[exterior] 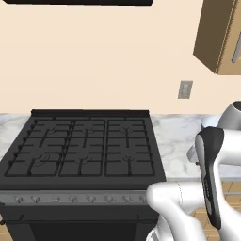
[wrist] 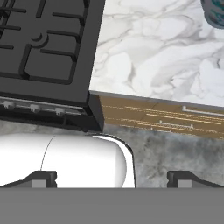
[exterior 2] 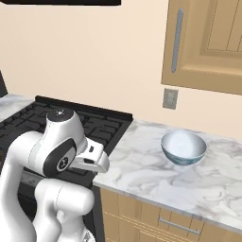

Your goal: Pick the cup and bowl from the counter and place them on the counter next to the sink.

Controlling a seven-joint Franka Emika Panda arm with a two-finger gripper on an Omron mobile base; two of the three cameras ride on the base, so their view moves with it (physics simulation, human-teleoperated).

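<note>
The bowl (exterior 2: 183, 147), pale blue-grey and round, stands upright on the white marble counter (exterior 2: 142, 170) to the right of the stove. Its rim peeks out behind my arm in the left base view (exterior: 210, 121), and its edge cuts the top right corner of the hand view (wrist: 214, 13). My gripper (wrist: 116, 178) hangs in front of the counter's edge, well short of the bowl. It is open, the two dark fingertips (wrist: 43, 177) stand far apart, and nothing lies between them. The cup and the sink are out of view.
A black gas stove (exterior: 84, 146) with knobs along its front fills the left. Light wooden cabinets with a metal handle (wrist: 175, 126) run under the counter. An upper wooden cabinet (exterior 2: 208, 42) hangs above the bowl, and a wall outlet (exterior 2: 170, 98) is behind it.
</note>
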